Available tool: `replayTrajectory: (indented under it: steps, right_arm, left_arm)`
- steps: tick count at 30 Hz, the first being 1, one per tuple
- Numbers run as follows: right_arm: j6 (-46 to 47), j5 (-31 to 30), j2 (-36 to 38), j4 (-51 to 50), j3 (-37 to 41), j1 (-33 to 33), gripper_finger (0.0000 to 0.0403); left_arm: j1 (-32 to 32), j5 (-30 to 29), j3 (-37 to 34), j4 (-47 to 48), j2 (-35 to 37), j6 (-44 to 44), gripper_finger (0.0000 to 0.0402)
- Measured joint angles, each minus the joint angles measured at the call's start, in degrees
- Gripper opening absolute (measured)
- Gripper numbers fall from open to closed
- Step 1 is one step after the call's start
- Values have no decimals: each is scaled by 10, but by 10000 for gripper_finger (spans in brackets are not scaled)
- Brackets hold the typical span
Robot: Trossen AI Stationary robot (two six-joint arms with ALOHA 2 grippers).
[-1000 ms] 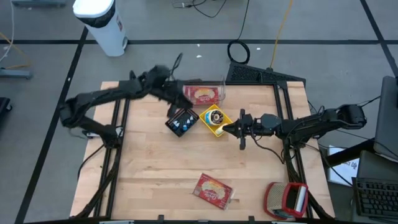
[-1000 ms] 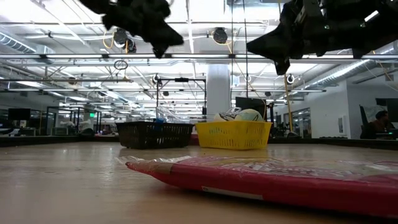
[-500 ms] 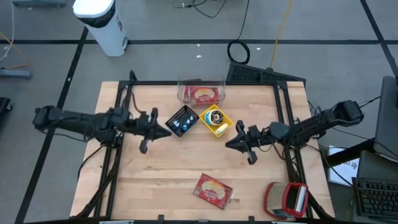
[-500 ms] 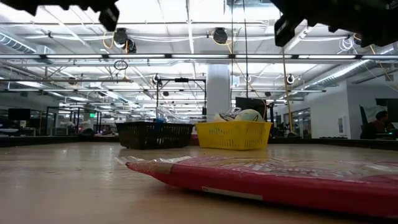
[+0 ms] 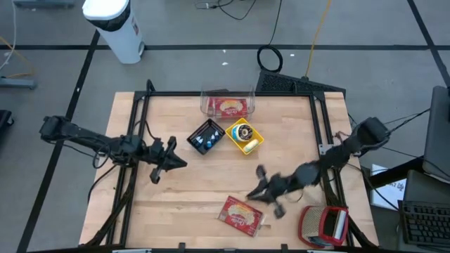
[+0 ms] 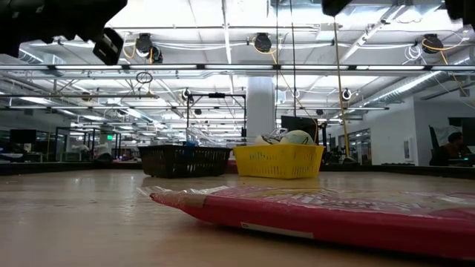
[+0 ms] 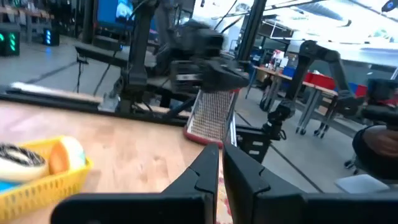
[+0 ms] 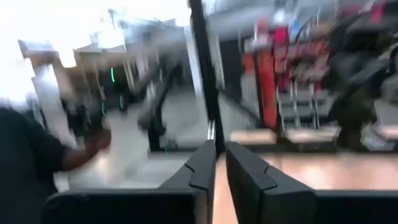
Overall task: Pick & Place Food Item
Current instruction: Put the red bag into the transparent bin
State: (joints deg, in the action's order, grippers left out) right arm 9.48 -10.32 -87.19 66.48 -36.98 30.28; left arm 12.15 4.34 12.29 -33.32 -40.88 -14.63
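A red food packet (image 5: 242, 214) lies flat near the table's front edge; it fills the foreground of the low view (image 6: 319, 211). A second red packet sits in a clear container (image 5: 227, 105) at the far edge. My right gripper (image 5: 252, 195), shut and blurred, hovers just to the far right of the near packet, touching nothing. At the table's left, my left gripper (image 5: 183, 164) is also shut, held above the wood, pointing right and holding nothing. The left wrist view shows its fingers (image 7: 205, 171) closed together, and the right wrist view shows the right pair (image 8: 208, 165) the same way.
A black basket (image 5: 205, 136) and a yellow basket (image 5: 244, 135) with round items stand side by side at the table's middle far part. A red and mesh object (image 5: 323, 225) lies at the near right corner. Bare wood stretches between the arms.
My left gripper has drawn back from the clear container toward the table's left and near side, sinking and levelling out. My right gripper has swung from beside the yellow basket toward the near edge, ending beside the red packet. No object has moved.
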Motion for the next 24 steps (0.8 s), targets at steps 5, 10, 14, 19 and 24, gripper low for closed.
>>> replayTrajectory:
  steps: [5, 10, 14, 19, 24]
  right_arm:
    - [12, -48, -71, -333, -182, 51, 90]
    - [65, -119, -151, -679, -336, 95, 172]
    - [146, -113, -196, -838, -373, 123, 213]
    - [292, -76, -211, -958, -373, 138, 228]
    - [359, -76, -213, -967, -373, 137, 227]
  left_arm:
    - [8, -2, -8, -3, 0, -26, 21]
    - [16, -3, -9, 1, 0, -24, 21]
    - [18, -3, -9, 3, 0, -24, 21]
    - [18, -3, -9, 5, 0, -31, 21]
    - [18, -4, -9, 5, 0, -31, 21]
